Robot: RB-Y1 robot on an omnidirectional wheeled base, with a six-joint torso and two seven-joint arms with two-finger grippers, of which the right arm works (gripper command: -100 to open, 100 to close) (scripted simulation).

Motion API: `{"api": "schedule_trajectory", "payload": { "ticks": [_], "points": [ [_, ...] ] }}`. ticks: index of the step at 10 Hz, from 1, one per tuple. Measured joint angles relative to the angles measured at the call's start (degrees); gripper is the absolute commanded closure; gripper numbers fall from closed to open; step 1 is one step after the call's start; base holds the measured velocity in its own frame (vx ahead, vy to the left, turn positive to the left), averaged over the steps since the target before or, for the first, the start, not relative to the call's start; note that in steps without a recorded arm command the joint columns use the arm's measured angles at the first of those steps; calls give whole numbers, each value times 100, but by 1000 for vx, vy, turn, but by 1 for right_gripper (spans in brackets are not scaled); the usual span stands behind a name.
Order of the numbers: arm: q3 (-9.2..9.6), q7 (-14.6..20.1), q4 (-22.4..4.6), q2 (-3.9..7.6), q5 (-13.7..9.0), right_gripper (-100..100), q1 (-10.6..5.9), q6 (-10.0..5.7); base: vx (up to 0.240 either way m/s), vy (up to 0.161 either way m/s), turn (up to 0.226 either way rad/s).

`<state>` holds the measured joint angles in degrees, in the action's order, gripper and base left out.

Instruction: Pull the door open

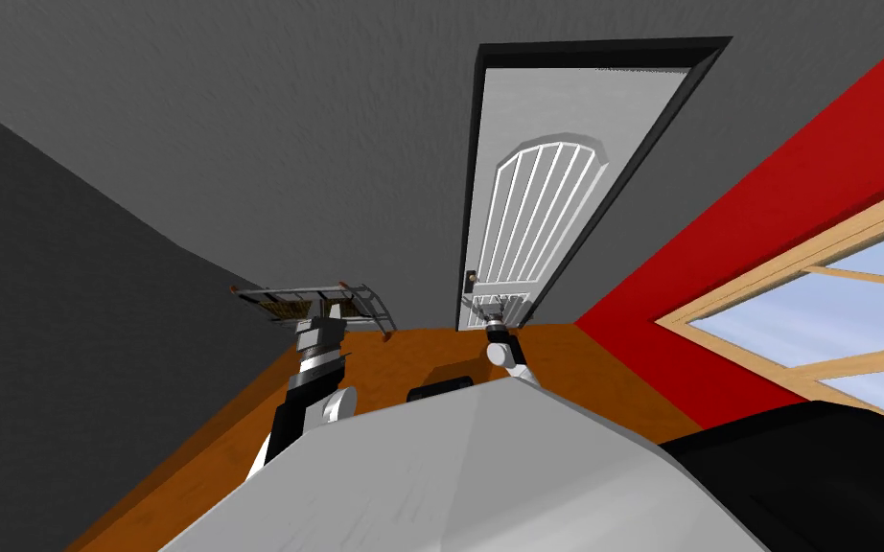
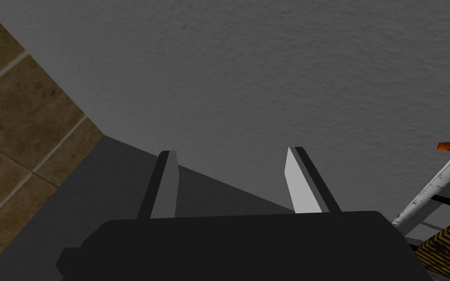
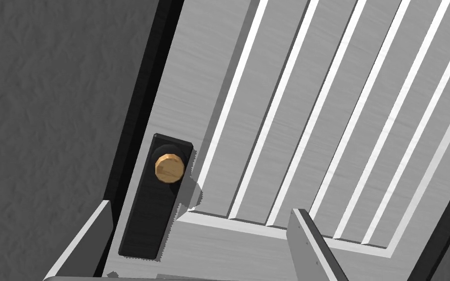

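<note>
At the door [image 3: 277, 97], right claw [image 3: 200, 209] spread near knob [image 3: 169, 168], its base cropped.

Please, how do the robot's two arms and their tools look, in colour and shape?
The left tool and right tool each have two thin, flat, light grey fingers; the left one's body is a black box. The left arm is black with white rounded covers and a grey-and-black banded wrist. The right arm has a white rounded joint and a dark ring.
</note>
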<state>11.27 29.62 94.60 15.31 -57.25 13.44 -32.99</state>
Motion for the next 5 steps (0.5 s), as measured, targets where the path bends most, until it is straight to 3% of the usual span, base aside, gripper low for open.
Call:
{"api": "schedule_trajectory", "payload": {
  "ticks": [5],
  "points": [
    [112, 289, -414, 146, -595, -100, -178, 6, 87, -70, 121]
  ]
}}
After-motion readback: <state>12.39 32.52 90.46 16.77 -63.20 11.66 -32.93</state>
